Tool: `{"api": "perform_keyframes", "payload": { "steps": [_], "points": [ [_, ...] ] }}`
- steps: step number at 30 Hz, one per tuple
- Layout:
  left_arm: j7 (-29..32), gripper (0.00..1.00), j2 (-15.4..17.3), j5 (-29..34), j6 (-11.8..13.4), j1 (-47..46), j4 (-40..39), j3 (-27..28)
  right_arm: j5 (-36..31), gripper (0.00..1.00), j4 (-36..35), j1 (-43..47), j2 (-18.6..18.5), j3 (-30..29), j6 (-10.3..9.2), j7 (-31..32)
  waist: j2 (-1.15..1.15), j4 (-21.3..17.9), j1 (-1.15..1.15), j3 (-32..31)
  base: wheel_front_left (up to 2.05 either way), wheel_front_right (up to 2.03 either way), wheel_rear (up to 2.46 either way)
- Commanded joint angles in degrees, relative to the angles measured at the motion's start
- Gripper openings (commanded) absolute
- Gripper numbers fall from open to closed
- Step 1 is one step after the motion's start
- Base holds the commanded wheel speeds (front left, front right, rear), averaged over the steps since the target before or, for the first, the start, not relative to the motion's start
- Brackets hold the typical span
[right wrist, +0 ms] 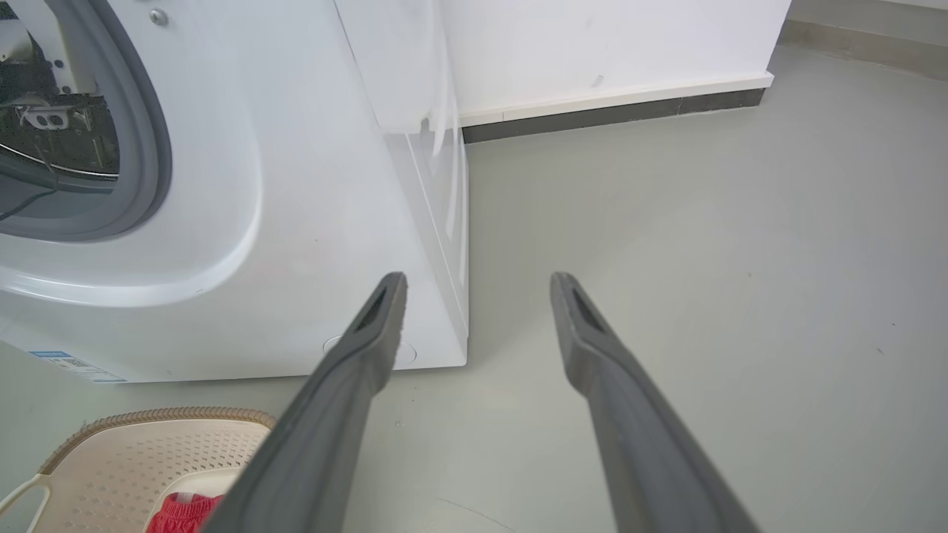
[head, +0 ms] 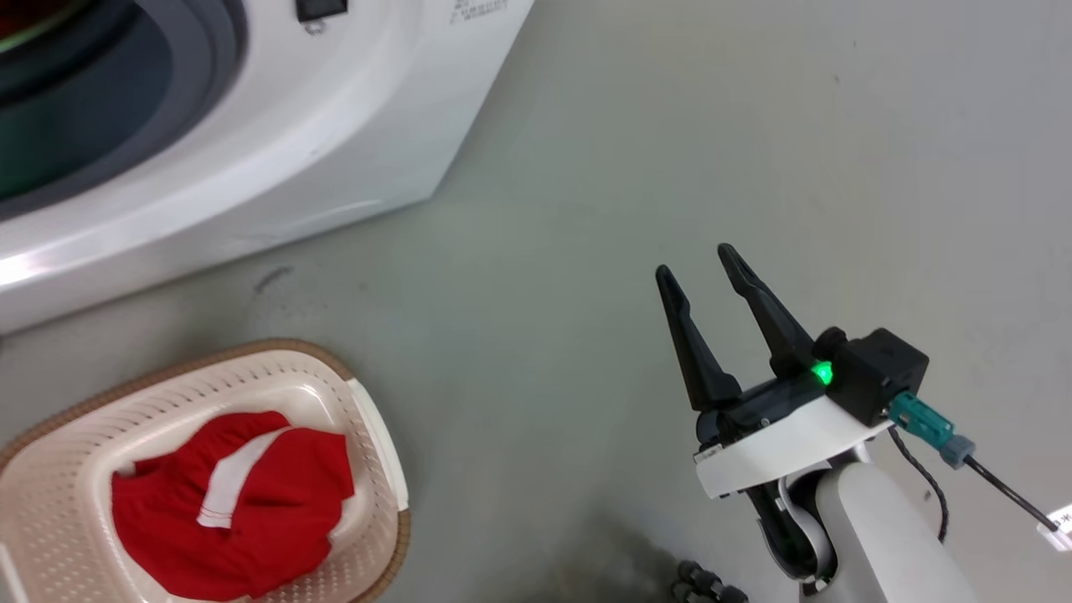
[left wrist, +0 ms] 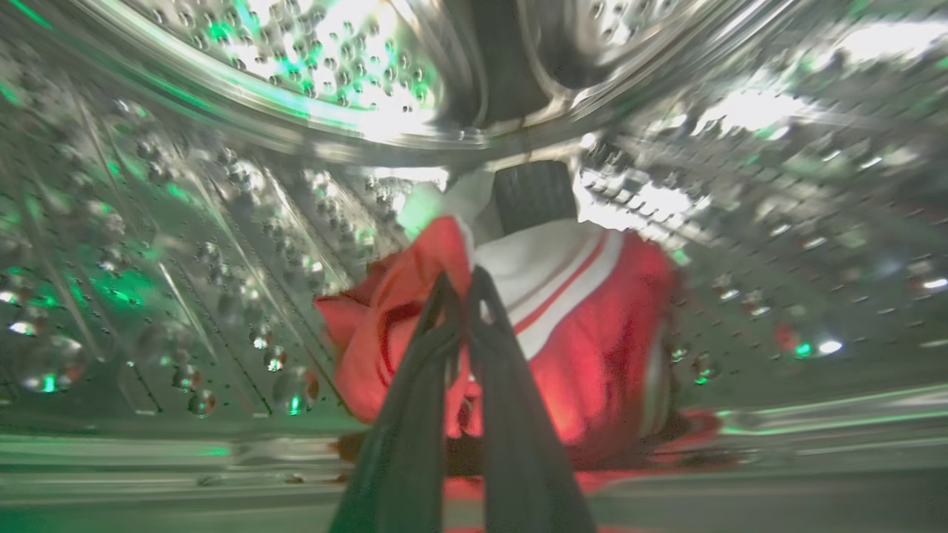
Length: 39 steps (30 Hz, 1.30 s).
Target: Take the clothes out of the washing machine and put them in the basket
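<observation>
Inside the washing machine's shiny perforated drum (left wrist: 185, 259) lies a red garment of the clothes (left wrist: 592, 340) with white stripe trim. My left gripper (left wrist: 463, 281) is shut on its folds, red fabric showing between the two dark fingers. Another red garment (head: 251, 502) with a white stripe lies in the cream basket (head: 251, 347) on the floor in front of the white washing machine (head: 335, 126). My right gripper (head: 697, 261) hangs open over bare floor to the right of the basket, holding nothing. The right wrist view shows the right gripper (right wrist: 480, 277) with its fingers spread, the washing machine (right wrist: 296, 222) and the basket (right wrist: 148, 459).
Grey floor (head: 670, 126) stretches to the right of the machine. A white wall with a dark skirting board (right wrist: 615, 111) runs behind it. A black cable (head: 997, 490) trails from my right wrist.
</observation>
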Motion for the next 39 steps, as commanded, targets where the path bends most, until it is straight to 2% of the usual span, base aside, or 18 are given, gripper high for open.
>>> {"api": "perform_keyframes", "payload": {
  "steps": [1, 7, 12, 18, 23, 27, 39],
  "points": [
    [-4.6, 0.0, -1.8, -1.2, -0.2, 2.8, 0.5, 0.6, -1.0, 1.0, 0.5, 1.3, 0.0, -0.9, -0.04, -0.1, 0.0, 2.5, 0.0, -5.1, 0.0, 0.0, 0.0],
    [-16.8, 0.0, -7.1, -5.0, -1.2, 11.4, 3.0, 2.1, -4.0, 1.0, 2.2, 4.3, 0.0, -3.3, -0.04, -0.1, 0.0, 5.8, 0.0, -13.3, 0.0, 0.0, 0.0],
    [-22.9, 0.0, -10.2, -7.2, -3.0, 16.8, 5.5, 2.7, -5.7, 1.0, 3.3, 6.9, 0.0, -4.9, -0.04, -0.1, 0.0, 8.2, 0.0, -19.0, 0.0, 0.0, 0.0],
    [-26.5, 0.0, -12.6, -9.0, -4.9, 20.7, 6.6, 3.2, -6.9, 1.0, 3.9, 9.3, 0.0, -5.9, -0.04, -0.1, 0.0, 10.2, 0.0, -23.5, 0.0, 0.0, 0.0],
    [-28.4, 0.0, -14.3, -10.4, -5.7, 25.0, 4.2, 4.1, -7.5, 1.0, 3.9, 11.4, 0.0, -6.4, -0.04, 0.2, 0.0, 11.7, 0.0, -27.3, 0.0, 0.0, 0.0],
    [-28.7, 0.0, -15.1, -10.4, -6.2, 28.6, -0.8, 4.3, -7.7, 1.0, 3.1, 13.0, 0.0, -6.9, -0.04, 0.7, 0.0, 12.8, 0.0, -29.8, 0.0, 0.0, 0.0],
    [-28.7, 0.0, -17.9, -9.0, -4.0, 44.6, -31.4, 4.9, -8.1, 1.0, -0.2, 16.8, 0.0, -7.9, -0.04, 2.9, 0.0, 16.7, 0.0, -33.3, 0.0, 0.0, 0.0]
  ]
}}
